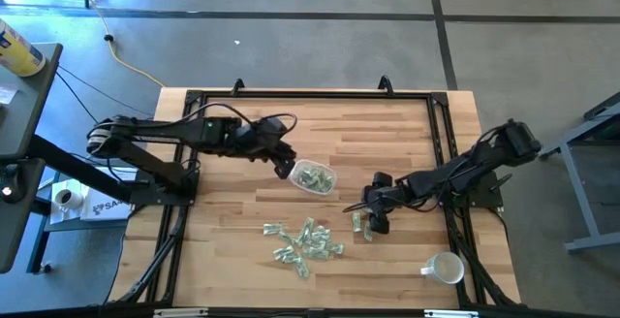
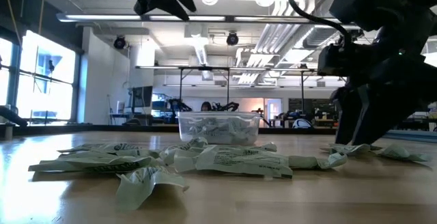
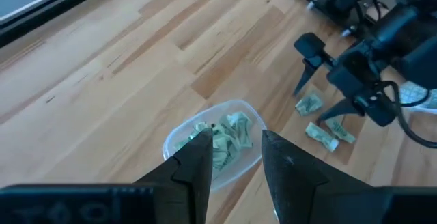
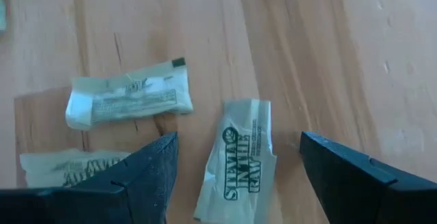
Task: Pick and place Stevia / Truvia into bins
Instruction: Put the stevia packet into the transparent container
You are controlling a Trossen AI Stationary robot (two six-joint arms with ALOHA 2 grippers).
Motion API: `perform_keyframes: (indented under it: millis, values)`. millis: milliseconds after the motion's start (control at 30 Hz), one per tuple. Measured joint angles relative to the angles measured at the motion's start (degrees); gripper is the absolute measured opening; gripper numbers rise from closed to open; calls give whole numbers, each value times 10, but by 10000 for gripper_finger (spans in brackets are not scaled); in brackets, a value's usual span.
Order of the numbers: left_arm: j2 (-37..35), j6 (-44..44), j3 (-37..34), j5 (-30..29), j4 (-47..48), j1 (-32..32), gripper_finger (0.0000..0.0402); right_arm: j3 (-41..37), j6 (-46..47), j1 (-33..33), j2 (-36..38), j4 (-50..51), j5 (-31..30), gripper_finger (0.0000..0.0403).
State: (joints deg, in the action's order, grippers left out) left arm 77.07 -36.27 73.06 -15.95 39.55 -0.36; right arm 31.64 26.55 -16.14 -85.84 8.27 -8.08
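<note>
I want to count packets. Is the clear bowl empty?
No. The clear bowl already holds several green-white sachets, seen through its sides.

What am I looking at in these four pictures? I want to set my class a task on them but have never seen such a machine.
Two robot arms work at a wooden table. One picture looks down from above, one looks level across the tabletop, and two come from cameras on the arms' wrists. Pale green sweetener sachets lie loose on the table; more fill a clear plastic bowl. A white mug stands aside. The left gripper hangs above the bowl, open and empty. The right gripper, open wide, straddles one sachet and holds nothing yet.
</note>
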Motion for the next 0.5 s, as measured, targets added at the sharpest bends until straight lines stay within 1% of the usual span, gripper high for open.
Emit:
perform_keyframes:
  millis: [100,200,333,500]
  values:
    - [-10,0,0,0,3,0,160,0,4,2,-2,11,-7,288]
    - [-12,0,0,-2,15,0,156,0,4,10,0,31,-8,258]
    - [-15,0,-1,-3,45,0,154,0,4,23,0,65,-2,187]
    - [-16,-2,-1,-7,90,0,156,6,6,47,0,83,8,75]
